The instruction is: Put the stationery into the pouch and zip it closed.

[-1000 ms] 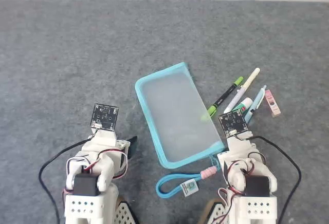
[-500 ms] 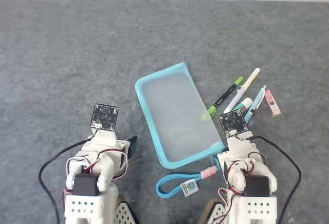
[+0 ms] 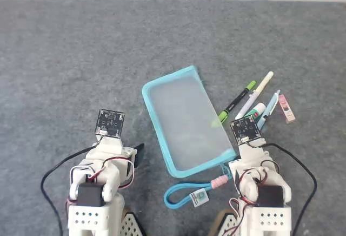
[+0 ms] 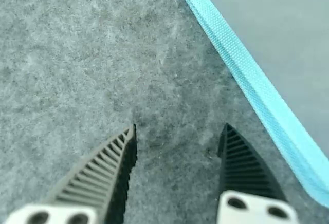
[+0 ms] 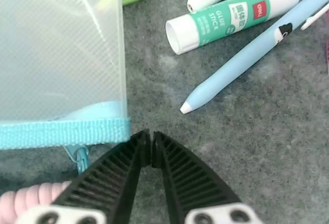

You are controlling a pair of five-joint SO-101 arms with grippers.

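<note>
A translucent pouch (image 3: 186,122) with a light blue border lies flat mid-table. To its right lie a black-and-green marker (image 3: 235,102), a white pen (image 3: 255,94), a glue stick (image 3: 258,110), a blue pen (image 3: 270,109) and a pink eraser (image 3: 286,109). My left gripper (image 4: 179,127) stands open over bare carpet beside the pouch's blue edge (image 4: 247,75), holding nothing. My right gripper (image 5: 151,134) is shut and empty, just off the pouch's near corner (image 5: 61,131), with the zipper pull (image 5: 77,156) beside it. Close ahead are the glue stick (image 5: 231,13) and the blue pen (image 5: 252,49).
A blue wrist strap (image 3: 181,192) with a pink coil (image 3: 219,181) and a small tag trails from the pouch's near corner between the two arm bases. Grey carpet stretches wide to the left and far side. A pale wall borders the far edge.
</note>
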